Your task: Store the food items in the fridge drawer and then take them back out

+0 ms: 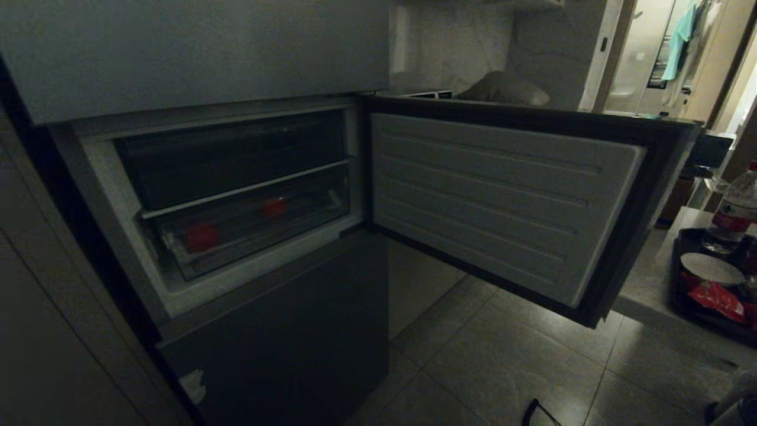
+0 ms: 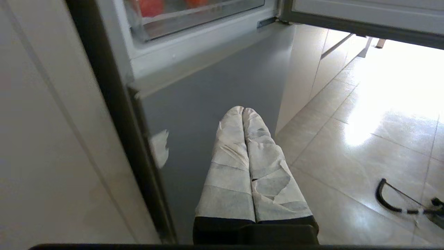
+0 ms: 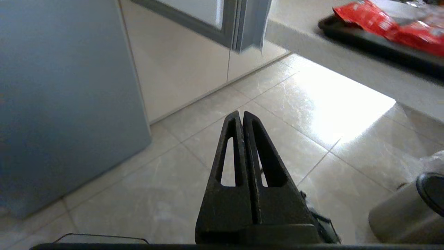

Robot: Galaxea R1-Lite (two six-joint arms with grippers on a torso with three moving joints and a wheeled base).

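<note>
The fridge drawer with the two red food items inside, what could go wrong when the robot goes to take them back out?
1. The fridge drawer looks pushed in, so an end effector reaching for either red food item would likely hit its clear front first.
2. The open fridge door juts out on the right, so the right arm may clip it.
3. Both the left end effector and right end effector are shut and must open.
</note>
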